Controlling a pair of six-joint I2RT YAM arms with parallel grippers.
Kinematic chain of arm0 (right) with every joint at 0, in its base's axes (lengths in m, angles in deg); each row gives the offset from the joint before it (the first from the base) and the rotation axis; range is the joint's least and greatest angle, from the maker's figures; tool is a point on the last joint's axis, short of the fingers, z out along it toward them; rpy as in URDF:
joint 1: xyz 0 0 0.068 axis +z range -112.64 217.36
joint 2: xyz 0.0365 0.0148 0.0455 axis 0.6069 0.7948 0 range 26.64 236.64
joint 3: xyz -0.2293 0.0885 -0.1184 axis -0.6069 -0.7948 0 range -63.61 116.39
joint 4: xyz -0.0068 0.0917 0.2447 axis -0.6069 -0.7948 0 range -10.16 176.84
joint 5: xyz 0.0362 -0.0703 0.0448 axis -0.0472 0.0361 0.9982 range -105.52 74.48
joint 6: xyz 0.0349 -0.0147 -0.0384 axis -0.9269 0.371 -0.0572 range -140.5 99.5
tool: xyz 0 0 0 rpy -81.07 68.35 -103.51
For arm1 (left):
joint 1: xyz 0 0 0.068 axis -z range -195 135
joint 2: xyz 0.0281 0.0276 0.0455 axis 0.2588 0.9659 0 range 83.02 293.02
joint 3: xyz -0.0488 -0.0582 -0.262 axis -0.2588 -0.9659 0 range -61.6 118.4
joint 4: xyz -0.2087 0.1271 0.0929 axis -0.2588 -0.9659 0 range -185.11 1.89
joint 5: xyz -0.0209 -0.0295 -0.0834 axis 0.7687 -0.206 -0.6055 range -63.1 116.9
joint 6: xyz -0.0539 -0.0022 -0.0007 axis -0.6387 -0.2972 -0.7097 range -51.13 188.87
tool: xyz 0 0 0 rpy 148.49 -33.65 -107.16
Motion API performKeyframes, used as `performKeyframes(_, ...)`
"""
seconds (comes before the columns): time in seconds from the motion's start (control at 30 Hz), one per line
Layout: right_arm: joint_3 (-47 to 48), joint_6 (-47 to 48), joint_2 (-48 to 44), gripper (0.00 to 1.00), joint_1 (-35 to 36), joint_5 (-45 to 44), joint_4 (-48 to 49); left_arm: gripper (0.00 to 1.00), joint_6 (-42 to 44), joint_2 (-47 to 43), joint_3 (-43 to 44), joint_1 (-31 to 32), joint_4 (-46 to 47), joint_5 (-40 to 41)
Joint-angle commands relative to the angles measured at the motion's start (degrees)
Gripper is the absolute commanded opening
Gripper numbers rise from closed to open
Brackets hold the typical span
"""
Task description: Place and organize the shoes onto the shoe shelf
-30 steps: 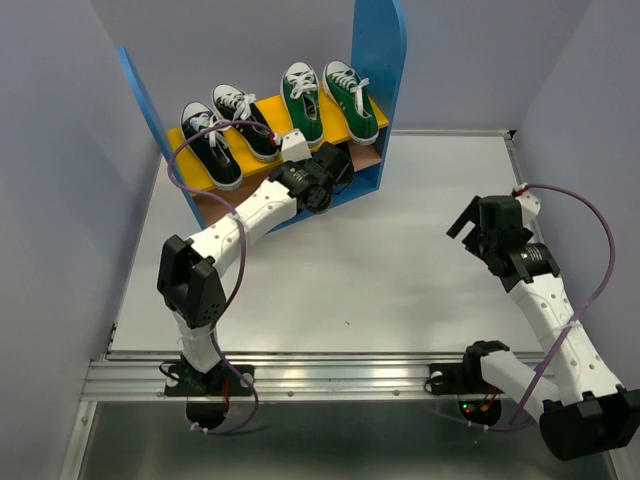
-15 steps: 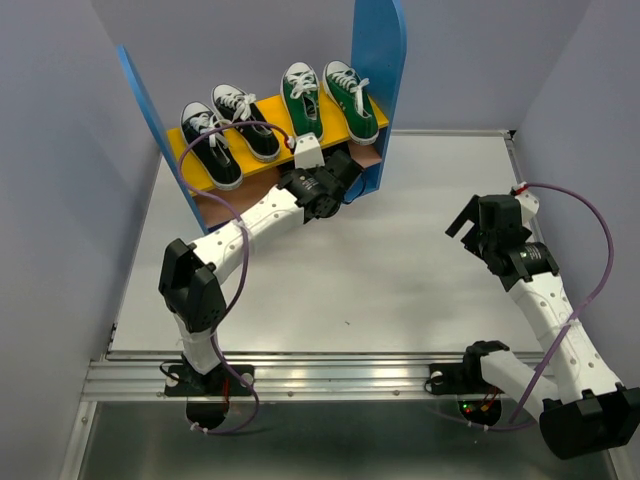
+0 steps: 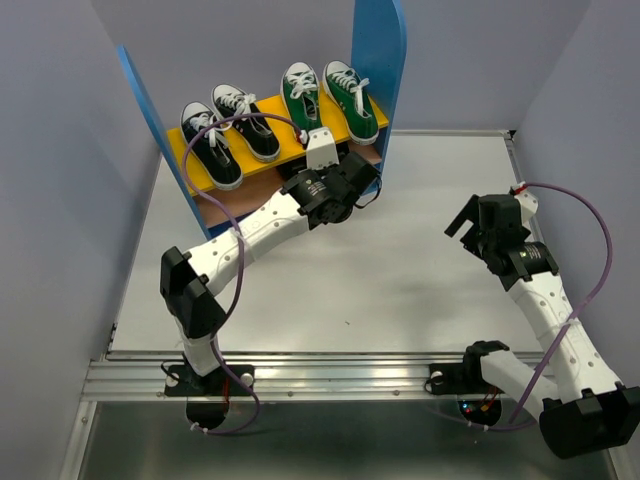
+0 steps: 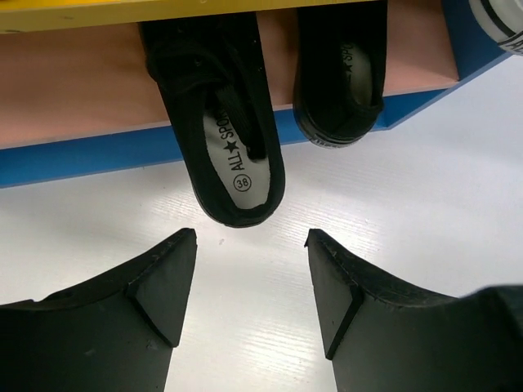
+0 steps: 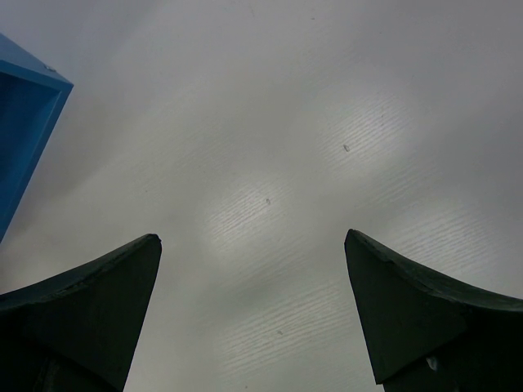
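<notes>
Two green sneakers (image 3: 301, 100) (image 3: 350, 100) are counted at 12 o'clock in the top view. Two black sneakers (image 3: 210, 145) (image 3: 245, 122) with white laces are counted at 11 o'clock. Two all-black shoes (image 4: 225, 122) (image 4: 339, 73) are counted in the left wrist view. One shoe shelf (image 3: 378, 60) is seen.

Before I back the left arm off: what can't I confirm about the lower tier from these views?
- Left wrist: the toes of the all-black shoes are hidden under the upper board, so how deep they sit is unclear.
- Top external: the lower board is mostly covered by the upper board and the left gripper; its shoes cannot be made out.
- Right wrist: only the table and a blue panel corner; no shoes.
</notes>
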Motion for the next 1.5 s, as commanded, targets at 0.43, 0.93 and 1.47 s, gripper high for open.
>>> performKeyframes(0.43,-0.26,0.40,-0.54,1.00,-0.09,0.07,2.63,0.56,1.21,0.53,-4.79,8.77,0.10,-1.57)
performKeyframes(0.93,0.18,0.58,-0.54,1.00,-0.09,0.24,2.71,0.48,13.78,1.75,-13.86,0.51,16.81,-2.28)
performKeyframes(1.47,-0.43,0.49,-1.16,1.00,-0.09,-0.28,2.71,0.47,20.55,5.89,-4.71,-4.86,16.90,-1.31)
